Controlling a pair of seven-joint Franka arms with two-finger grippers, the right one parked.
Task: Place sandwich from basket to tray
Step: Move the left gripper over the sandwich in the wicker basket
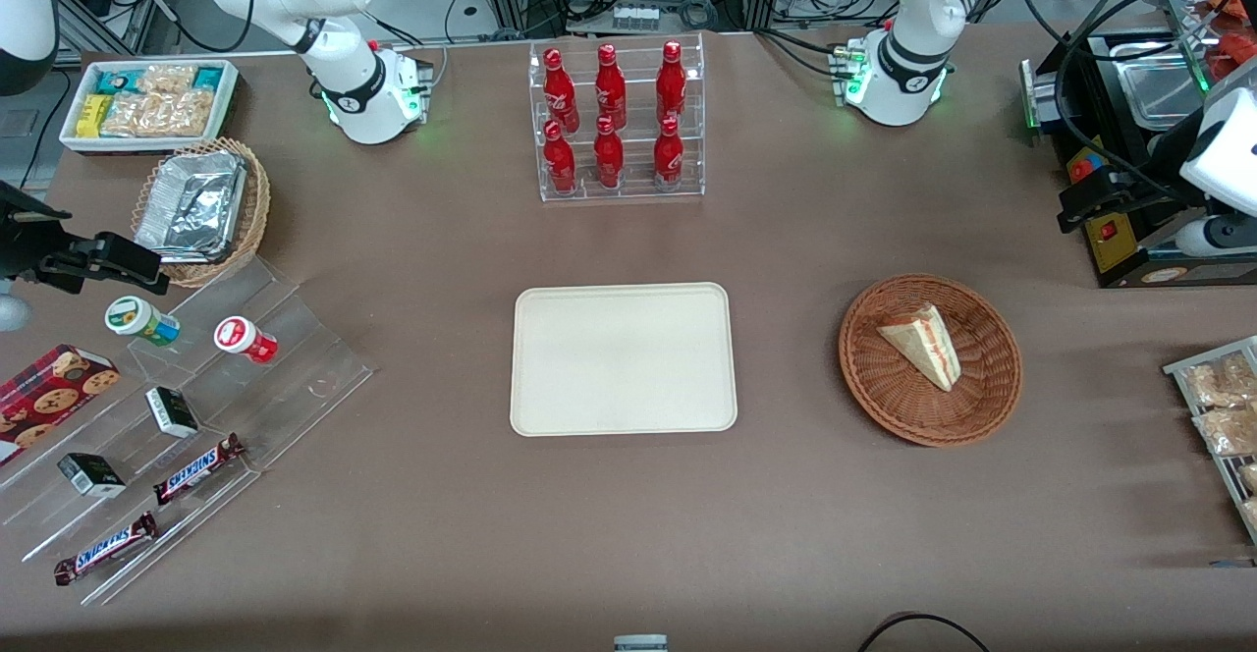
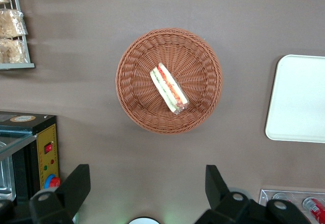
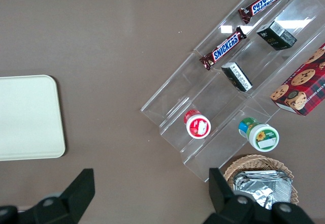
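Hand (image 2: 144, 183) of mine is hanging high over the brown surface (image 1: 786, 240) with its 2 fingers (image 2: 76, 183) spread wide, nothing in it. Sandwich (image 1: 921, 343) lies in the basket (image 1: 992, 387), which sits at 3 o'clock of the bare tray (image 1: 623, 358) seen from the front, well apart from it.

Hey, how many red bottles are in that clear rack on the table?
6, in the clear rack: three on its upper row, three on its lower row. The gripper hovers open, high above the table near the basket.
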